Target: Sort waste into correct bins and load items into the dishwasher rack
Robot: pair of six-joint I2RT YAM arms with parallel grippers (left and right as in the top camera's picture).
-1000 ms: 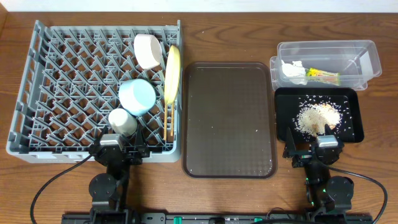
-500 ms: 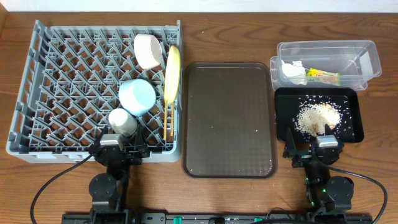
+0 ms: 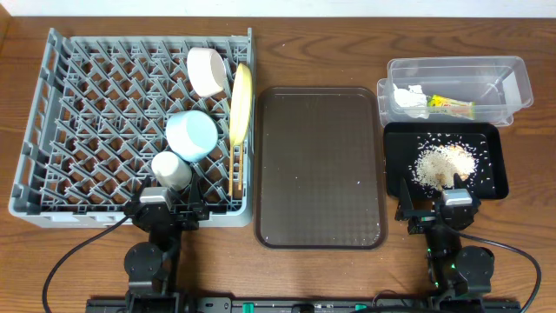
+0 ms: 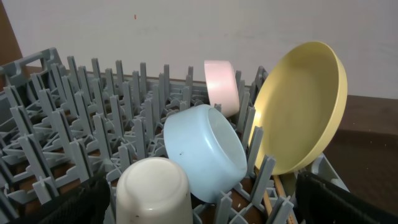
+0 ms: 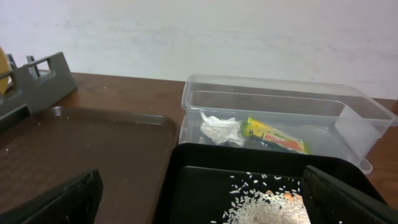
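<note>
**Rack** (image 3: 87, 113): far left of the table. It is loaded along its right side only.
- White bowl (image 3: 207, 71): on edge at the far end, between pegs.
- Plate (image 3: 241, 103): upright on its rim, just right of the white bowl.
- Blue bowl (image 3: 192, 135): tilted, mouth toward the plate.
- Cup (image 3: 171, 169): upside down, nearest the left arm and touching the blue bowl.
- Chopsticks (image 3: 234, 169): lying lengthwise under the plate's near edge.

**Tub** (image 3: 456, 61): far right. It holds the tissue (image 3: 408, 99) and the wrapper (image 3: 452, 106) side by side at its left end.

**Black tray** (image 3: 400, 148): just in front of the tub. The rice (image 3: 443, 163) is heaped in its middle, with loose grains scattered around the heap.

**Brown tray** (image 3: 317, 165): between the rack and the bins. It carries nothing but a few pale specks, too small to identify.

**Left gripper** (image 3: 167, 207): raised at the rack's near edge, fingers spread wide, holding nothing.

**Right gripper** (image 3: 439, 209): raised at the black tray's near edge, fingers spread wide, holding nothing.

**Step in hand:** judged complete. All waste is binned, all dishes are racked, and both arms appear parked.

**Next move:** likely none. At most it calls for checking the brown tray's specks. If they are rice, they are too fine to pinch easily, so tipping the brown tray over the black one would suit better.
</note>
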